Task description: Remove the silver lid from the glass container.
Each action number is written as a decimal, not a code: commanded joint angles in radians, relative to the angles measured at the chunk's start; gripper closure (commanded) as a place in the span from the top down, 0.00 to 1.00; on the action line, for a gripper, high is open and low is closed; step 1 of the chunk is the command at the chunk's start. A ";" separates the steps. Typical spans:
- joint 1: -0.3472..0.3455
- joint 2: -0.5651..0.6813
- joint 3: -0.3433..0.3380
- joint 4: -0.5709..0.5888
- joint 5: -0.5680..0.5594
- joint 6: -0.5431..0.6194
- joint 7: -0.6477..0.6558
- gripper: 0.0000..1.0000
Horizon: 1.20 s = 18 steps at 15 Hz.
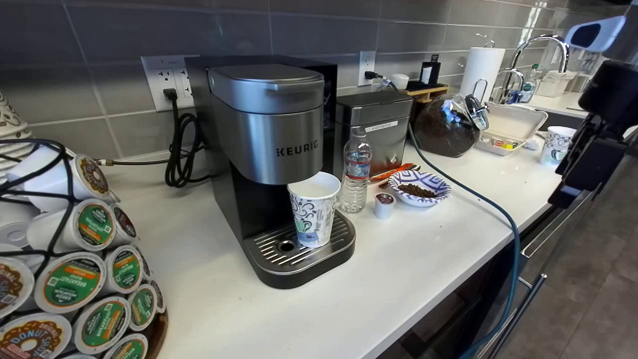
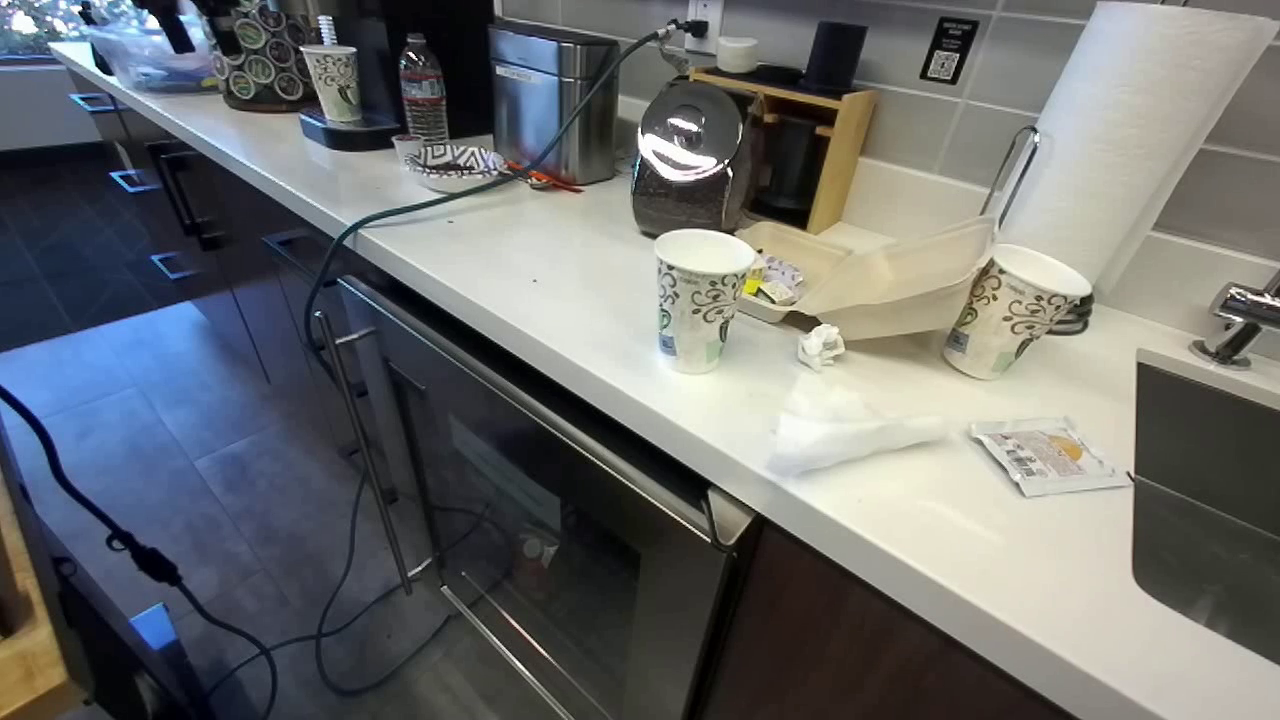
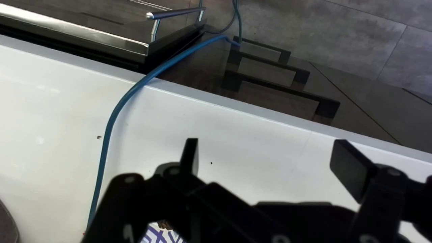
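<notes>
The glass container (image 1: 443,127) is a rounded, slanted glass jar with dark contents, standing on the white counter. The silver lid (image 1: 476,112) is on its slanted mouth. In an exterior view the shiny lid (image 2: 688,125) faces the camera, with the dark jar (image 2: 690,208) below it. My gripper (image 1: 570,179) hangs in the air at the right of an exterior view, apart from the jar. In the wrist view my gripper (image 3: 265,148) is open and empty, its fingers wide apart above the counter. Neither jar nor lid can be made out for certain there.
A blue cable (image 1: 478,197) crosses the counter and hangs over its edge. A patterned bowl (image 1: 419,188), a water bottle (image 1: 356,172), a metal bin (image 1: 376,132) and the coffee machine (image 1: 279,134) stand left of the jar. An open takeout box (image 1: 513,127) lies beside it.
</notes>
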 commanded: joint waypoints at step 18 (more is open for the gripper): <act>-0.120 0.060 -0.643 0.160 0.537 0.150 -0.702 1.00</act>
